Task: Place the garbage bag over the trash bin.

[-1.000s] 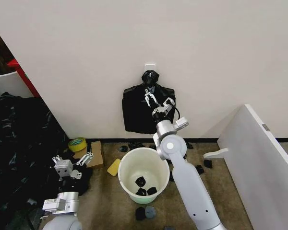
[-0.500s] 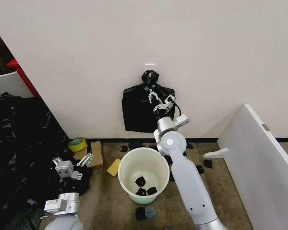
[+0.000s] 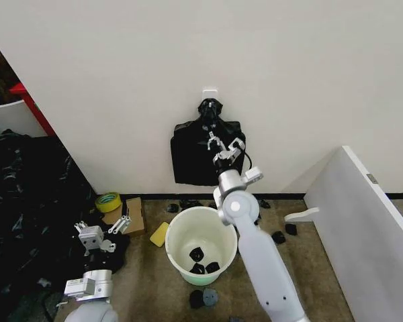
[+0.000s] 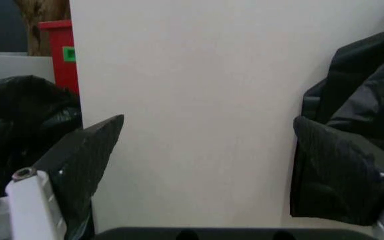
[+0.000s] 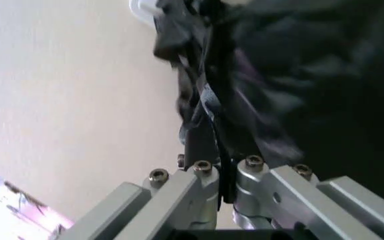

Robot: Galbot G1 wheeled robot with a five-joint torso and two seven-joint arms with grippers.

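The garbage bag (image 3: 196, 155) is seen hanging flat against the wall from a small white hook (image 3: 210, 91), its gathered top knotted just under the hook, directly above and behind the trash bin (image 3: 176, 251). The trash bin is stood upright on the floor near the foot of the wall, and a few small black scraps (image 3: 203, 261) are seen lying in its bottom. The right pincer (image 3: 221, 145) is raised against the front of the hanging bag, below the knot; in the right wrist view its fingers (image 5: 199, 192) are seen clenched together on a pinched fold of the black plastic (image 5: 272, 85), with the film running down between them. The left pincer (image 3: 119, 222) is held low beside the robot's left side, well apart from the bin, with its padded fingers (image 4: 78, 165) released and spread wide and nothing between them. A roll of yellow-green tape (image 3: 107, 201) and a piece of brown cardboard (image 3: 135, 215) are seen on the floor just beyond the left pincer, and a yellow sponge (image 3: 158, 234) lies touching the bin's left side. A large heap of glossy black plastic (image 3: 23, 201) is piled at the left, and a flat white panel (image 3: 363, 221) is leaned at the right.
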